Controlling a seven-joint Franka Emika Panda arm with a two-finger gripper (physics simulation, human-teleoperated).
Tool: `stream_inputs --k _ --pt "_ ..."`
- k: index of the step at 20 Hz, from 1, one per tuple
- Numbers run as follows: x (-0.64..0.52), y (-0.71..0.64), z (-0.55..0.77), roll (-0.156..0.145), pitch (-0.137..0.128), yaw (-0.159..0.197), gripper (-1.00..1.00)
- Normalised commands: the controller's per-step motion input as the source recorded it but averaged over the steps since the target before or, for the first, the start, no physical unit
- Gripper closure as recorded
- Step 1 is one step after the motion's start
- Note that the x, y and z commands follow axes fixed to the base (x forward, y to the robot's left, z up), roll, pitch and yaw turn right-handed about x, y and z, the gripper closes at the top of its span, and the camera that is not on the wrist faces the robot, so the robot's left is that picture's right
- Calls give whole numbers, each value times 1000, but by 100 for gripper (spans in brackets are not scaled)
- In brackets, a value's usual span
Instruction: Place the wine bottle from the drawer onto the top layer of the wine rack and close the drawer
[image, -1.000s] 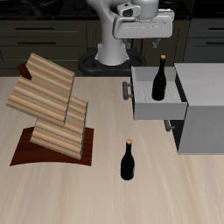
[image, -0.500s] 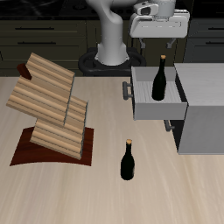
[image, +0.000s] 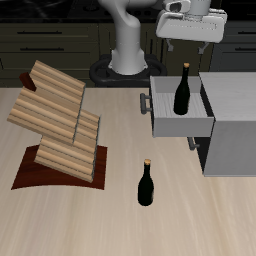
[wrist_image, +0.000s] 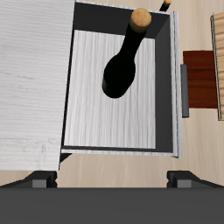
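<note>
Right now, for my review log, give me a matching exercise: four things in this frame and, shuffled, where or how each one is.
Things
1. wine bottle
2. twin bottle
3. drawer
4. gripper

Places or states
A. stands on the bare table near its front edge
B. pulled out of the grey cabinet
C. hangs above the drawer, holding nothing
D. stands upright inside the drawer

Pairs: 1-D, 2-A, 3-B, 4-C
</note>
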Motion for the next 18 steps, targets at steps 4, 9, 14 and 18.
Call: stream_inputs --k 4,9,14,18 --pt "69 -87 89 -73 -131 -70 -100" --pt "97 -170 -30 -38 -83 -43 -100" --pt "129 -122 -240 19 -103 -6 -100" --pt "12 9 -83 27 -149 -2 -100"
